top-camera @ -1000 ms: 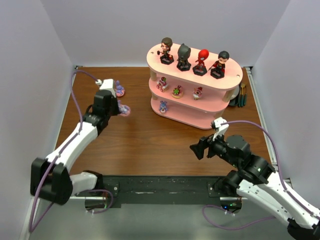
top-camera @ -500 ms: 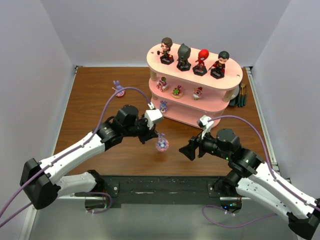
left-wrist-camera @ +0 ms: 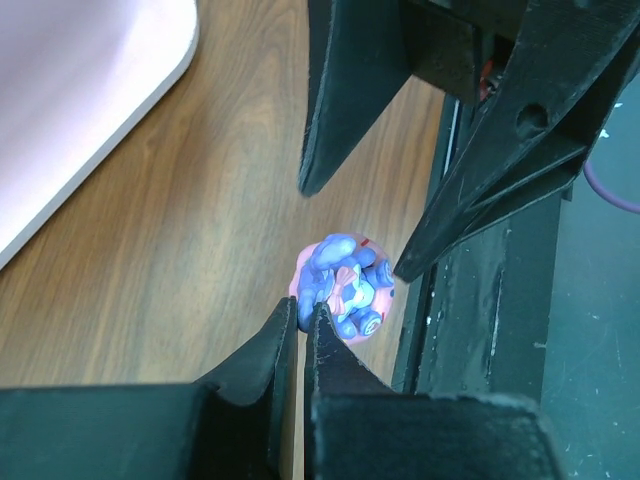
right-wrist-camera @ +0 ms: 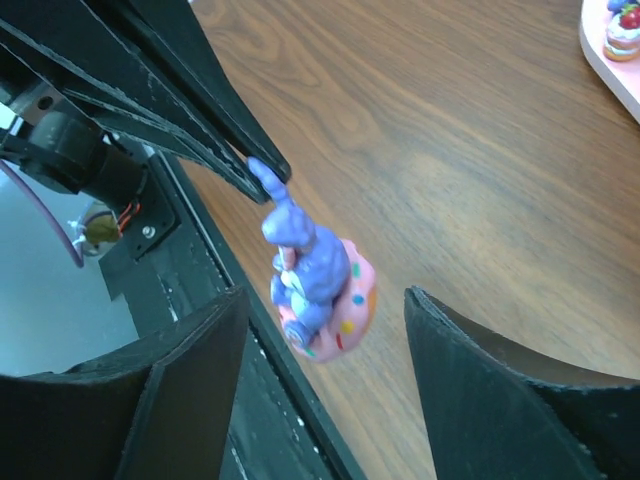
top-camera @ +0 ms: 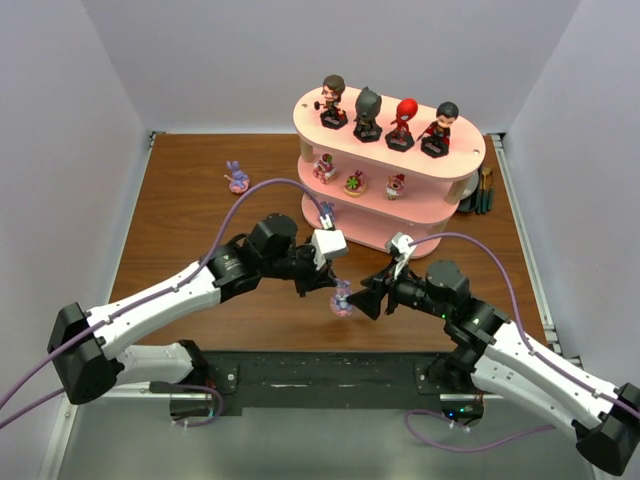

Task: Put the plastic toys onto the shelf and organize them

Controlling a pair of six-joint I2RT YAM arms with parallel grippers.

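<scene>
A: left gripper (left-wrist-camera: 305, 318) pinched shut on one ear of the long-eared toy (right-wrist-camera: 312, 272), which dangles over the near edge of the table (top-camera: 200, 230), well apart from the shelf (top-camera: 390, 215)

B: right gripper (right-wrist-camera: 322, 305) open, jaws straddling it, no contact. Risk: thin ear hold, so the toy swings or slips before a grip lands and drops off the front

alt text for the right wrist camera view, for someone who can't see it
A purple-blue long-eared toy on a pink base hangs by one ear from the shut tips of the left hand, in the gap between the open fingers of the right hand. Below is the wooden table, with a corner of the pink shelf at top right.
</scene>
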